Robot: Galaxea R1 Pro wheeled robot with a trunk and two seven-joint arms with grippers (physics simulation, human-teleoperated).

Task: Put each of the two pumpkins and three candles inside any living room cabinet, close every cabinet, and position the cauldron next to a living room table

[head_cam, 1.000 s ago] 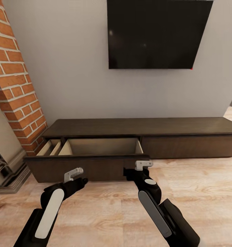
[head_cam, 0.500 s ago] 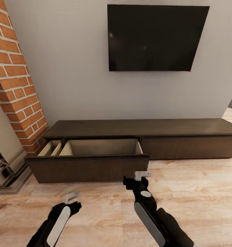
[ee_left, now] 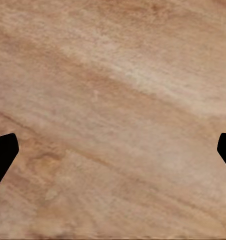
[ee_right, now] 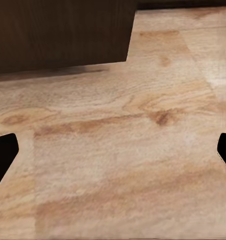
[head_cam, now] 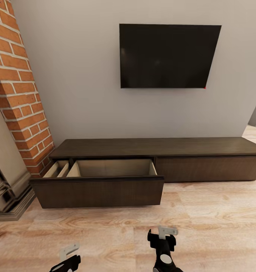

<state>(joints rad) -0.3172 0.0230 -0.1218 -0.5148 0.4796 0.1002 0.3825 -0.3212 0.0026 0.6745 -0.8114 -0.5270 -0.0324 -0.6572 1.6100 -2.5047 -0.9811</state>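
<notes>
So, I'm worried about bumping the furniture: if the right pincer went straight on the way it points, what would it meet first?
Probably the wood floor; the open drawer's dark front lies further on, though depth is unclear.

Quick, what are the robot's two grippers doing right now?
Left gripper: open, holding nothing, above the wood floor.
Right gripper: open, holding nothing, near the cabinet.

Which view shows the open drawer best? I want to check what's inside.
The head view: the cabinet has its left drawer pulled out, its visible interior pale and bare. The right wrist view catches just a dark front corner; the left wrist view shows floor.
</notes>
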